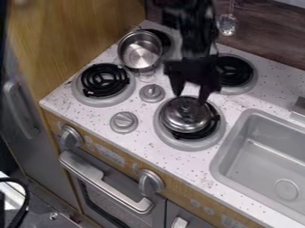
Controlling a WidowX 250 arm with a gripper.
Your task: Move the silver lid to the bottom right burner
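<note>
The silver lid [184, 120] lies on the bottom right burner [172, 141], a little toward its upper left, with black coil showing along the lid's right and lower edges. Just over the lid's far part hangs the black gripper [191, 96], pointing down. Its two fingers stand apart, one to each side of the knob on top of the lid, and it is open. Whether either fingertip touches the lid cannot be told.
A silver pot [140, 50] stands on the top left burner. The bottom left burner [105, 80] and top right burner [233, 70] show bare coils. Two grey knobs [152, 92] [124, 122] rise between the burners. A grey sink [268, 158] lies at the right.
</note>
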